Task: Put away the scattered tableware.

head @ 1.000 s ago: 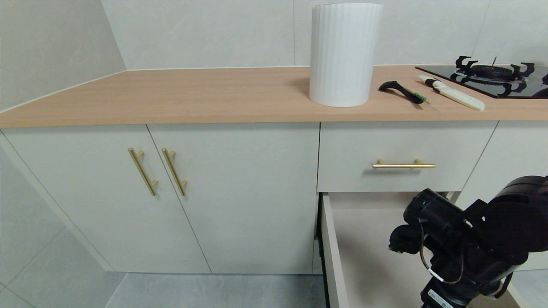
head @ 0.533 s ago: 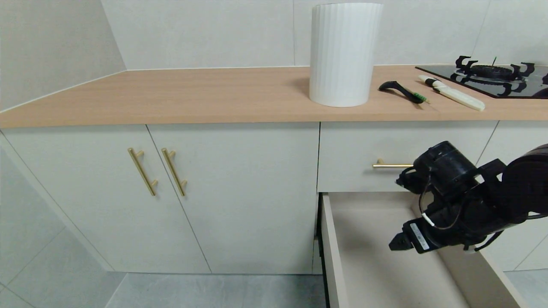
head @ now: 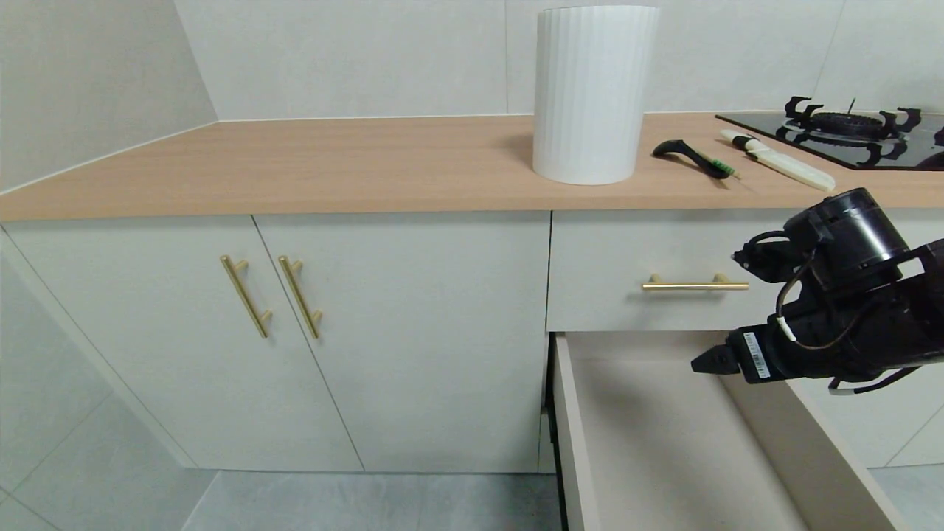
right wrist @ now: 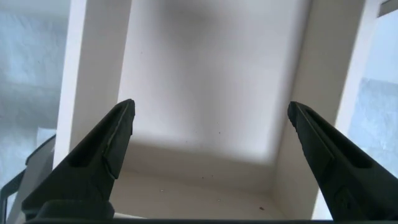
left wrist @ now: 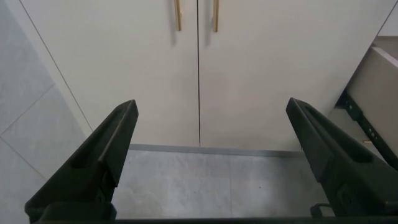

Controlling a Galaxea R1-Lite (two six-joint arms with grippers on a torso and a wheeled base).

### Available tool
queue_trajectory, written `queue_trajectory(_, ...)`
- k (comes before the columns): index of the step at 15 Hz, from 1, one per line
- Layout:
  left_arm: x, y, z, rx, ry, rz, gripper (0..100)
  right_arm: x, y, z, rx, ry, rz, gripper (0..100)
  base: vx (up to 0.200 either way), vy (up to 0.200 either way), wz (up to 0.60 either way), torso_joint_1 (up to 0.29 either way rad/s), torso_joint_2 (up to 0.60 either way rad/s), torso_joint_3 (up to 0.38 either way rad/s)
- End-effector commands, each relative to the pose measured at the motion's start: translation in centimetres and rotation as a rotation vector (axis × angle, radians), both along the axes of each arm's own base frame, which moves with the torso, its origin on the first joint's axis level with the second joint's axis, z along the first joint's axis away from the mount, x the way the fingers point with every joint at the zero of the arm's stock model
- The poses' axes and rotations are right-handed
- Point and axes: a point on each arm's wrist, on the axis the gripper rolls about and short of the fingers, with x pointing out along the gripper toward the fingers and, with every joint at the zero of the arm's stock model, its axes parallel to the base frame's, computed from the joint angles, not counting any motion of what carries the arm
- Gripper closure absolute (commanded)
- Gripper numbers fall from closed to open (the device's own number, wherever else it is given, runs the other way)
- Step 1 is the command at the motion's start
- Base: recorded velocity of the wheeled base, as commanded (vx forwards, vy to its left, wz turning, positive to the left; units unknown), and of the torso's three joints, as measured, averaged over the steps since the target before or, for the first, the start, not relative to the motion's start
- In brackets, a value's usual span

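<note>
On the wooden countertop (head: 332,158) lie a black-handled peeler (head: 692,157) and a white knife (head: 780,169), both to the right of a tall white ribbed canister (head: 594,92). My right gripper (head: 708,361) hangs over the pulled-out lower drawer (head: 571,428), below the counter's edge and well under the two utensils. In the right wrist view that gripper (right wrist: 210,106) is open, with nothing but the drawer's pale floor (right wrist: 205,74) between its fingers. My left gripper (left wrist: 211,104) is open too, facing the cabinet doors (left wrist: 249,74) low near the floor.
A black gas hob (head: 848,133) sits at the counter's far right. Above the open drawer is a shut drawer with a gold bar handle (head: 695,284). Two doors with gold handles (head: 273,295) fill the cabinet to the left. Grey tiled floor (head: 295,501) lies below.
My right arm has risen from low over the drawer's front and swung up and to the right, level with the drawer's top edge. Nothing on the counter moved.
</note>
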Motion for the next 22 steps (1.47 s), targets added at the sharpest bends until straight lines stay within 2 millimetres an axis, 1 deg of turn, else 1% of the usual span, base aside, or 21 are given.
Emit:
queue_trajectory(1,0.0,0.0,0.0,-0.001,0.0,0.001,0,-0.4,-0.1,0.5,0.007,-0.021,0.0,0,0.0,0.0,0.0,0.032,-0.16,-0.144)
queue_trajectory(4,0.0,0.0,0.0,-0.001,0.0,0.001,0,-0.4,-0.1,0.6,0.003,-0.024,-0.004,0,0.0,0.0,0.0,0.08,-0.24,-0.261)
queue_trajectory(8,0.0,0.0,0.0,-0.001,0.0,0.001,0,-0.4,-0.3,0.7,0.005,-0.029,-0.009,0,0.0,0.0,0.0,0.132,-0.51,-0.304)
queue_trajectory(16,0.0,0.0,0.0,-0.001,0.0,0.001,0,-0.4,-0.3,0.6,0.001,-0.023,-0.01,0,0.0,0.0,0.0,0.181,-0.47,-0.295)
queue_trajectory(18,0.0,0.0,0.0,-0.001,0.0,0.001,0,-0.4,-0.3,0.6,-0.004,-0.028,-0.014,0,0.0,0.0,0.0,0.129,-0.31,-0.183)
queue_trajectory(20,0.0,0.0,0.0,-0.001,0.0,0.001,0,-0.7,-0.2,1.1,0.002,-0.046,-0.01,0,0.0,0.0,0.0,0.044,-0.1,-0.061)
queue_trajectory(21,0.0,0.0,0.0,-0.001,0.0,0.001,0,-0.6,-0.1,1.7,0.001,-0.071,-0.016,0,0.0,0.0,0.0,0.0,0.0,0.0)
queue_trajectory(22,0.0,0.0,0.0,-0.001,0.0,0.001,0,-0.5,0.3,2.9,0.01,-0.123,-0.015,0,0.0,0.0,0.0,0.0,0.0,0.0)
